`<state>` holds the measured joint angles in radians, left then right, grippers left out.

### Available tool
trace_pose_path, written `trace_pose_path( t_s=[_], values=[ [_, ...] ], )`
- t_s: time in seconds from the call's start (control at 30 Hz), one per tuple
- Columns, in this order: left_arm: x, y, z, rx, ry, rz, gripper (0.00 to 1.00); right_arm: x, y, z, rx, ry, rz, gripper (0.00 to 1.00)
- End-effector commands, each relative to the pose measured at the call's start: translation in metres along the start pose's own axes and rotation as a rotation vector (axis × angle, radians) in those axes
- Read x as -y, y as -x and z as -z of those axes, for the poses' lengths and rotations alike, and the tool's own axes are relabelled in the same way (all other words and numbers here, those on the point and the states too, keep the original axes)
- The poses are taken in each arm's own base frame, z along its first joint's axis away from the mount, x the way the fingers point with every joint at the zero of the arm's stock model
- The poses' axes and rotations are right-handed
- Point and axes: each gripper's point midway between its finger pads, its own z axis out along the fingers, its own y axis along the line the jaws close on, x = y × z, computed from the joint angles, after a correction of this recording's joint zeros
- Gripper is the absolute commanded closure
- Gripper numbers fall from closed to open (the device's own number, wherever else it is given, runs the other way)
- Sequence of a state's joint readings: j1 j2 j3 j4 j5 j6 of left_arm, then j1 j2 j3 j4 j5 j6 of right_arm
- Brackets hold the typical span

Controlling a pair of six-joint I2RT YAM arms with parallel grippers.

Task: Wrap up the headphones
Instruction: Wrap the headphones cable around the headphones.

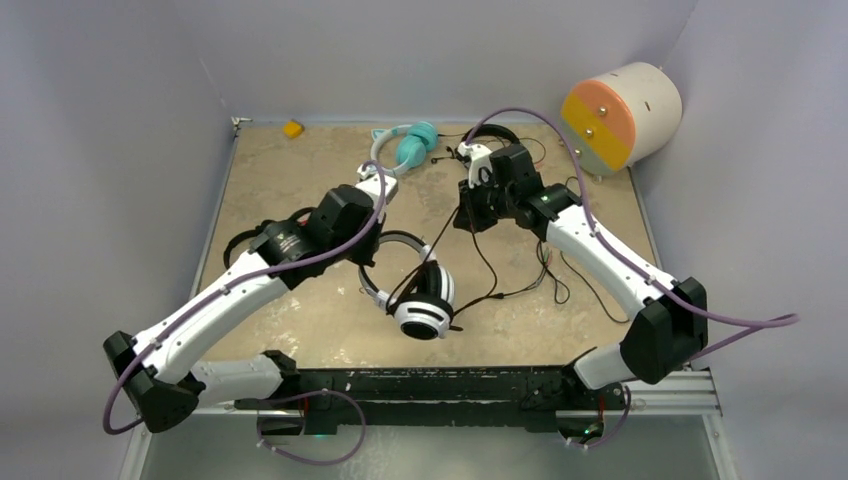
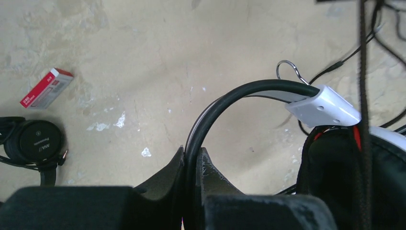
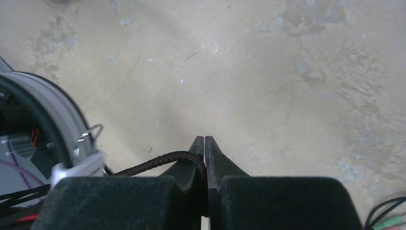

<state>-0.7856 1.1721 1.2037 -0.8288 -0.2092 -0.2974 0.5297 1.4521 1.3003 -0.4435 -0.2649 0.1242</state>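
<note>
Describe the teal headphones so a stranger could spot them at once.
Look to the far edge of the tan table, right of the small orange block. The teal headphones lie there. They alone are teal; the white-and-black headphones and a black set are nearer the arms.

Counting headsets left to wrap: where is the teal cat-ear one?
In the top view the teal headset lies by the table's far edge, right of a small yellow object and left of a black headset.
</note>
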Motion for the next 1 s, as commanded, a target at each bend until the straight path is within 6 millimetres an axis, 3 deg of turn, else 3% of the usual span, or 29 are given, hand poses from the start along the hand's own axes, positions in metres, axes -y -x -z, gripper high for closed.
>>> trace_pose_path(
  t_s=[0.0, 0.2, 0.33, 0.6, 0.8, 0.97],
  values=[
    [0.018, 0.044, 0.050, 0.157, -0.135, 0.042, 1.00, -0.003, 0.016, -0.004, 0.085, 0.064, -0.029, 0.97],
    [0.027, 0.076, 0.099, 0.291, -0.231, 0.183, 1.00, -0.021, 0.005, -0.022, 0.093, 0.214, -0.045, 0.95],
    [0.024, 0.092, 0.123, 0.373, -0.267, 0.273, 1.00, -0.039, 0.003, -0.029, 0.156, 0.347, -0.040, 0.88],
    [0.032, 0.119, 0.142, 0.366, -0.407, 0.419, 1.00, -0.054, -0.018, -0.049, 0.246, 0.446, -0.008, 0.85],
    [0.051, 0.169, 0.172, 0.368, -0.596, 0.541, 1.00, -0.061, -0.043, -0.072, 0.238, 0.440, 0.017, 0.80],
    [0.033, 0.194, 0.161, 0.332, -0.485, 0.689, 1.00, -0.063, -0.068, -0.083, 0.221, 0.432, -0.001, 0.72]
  ],
)
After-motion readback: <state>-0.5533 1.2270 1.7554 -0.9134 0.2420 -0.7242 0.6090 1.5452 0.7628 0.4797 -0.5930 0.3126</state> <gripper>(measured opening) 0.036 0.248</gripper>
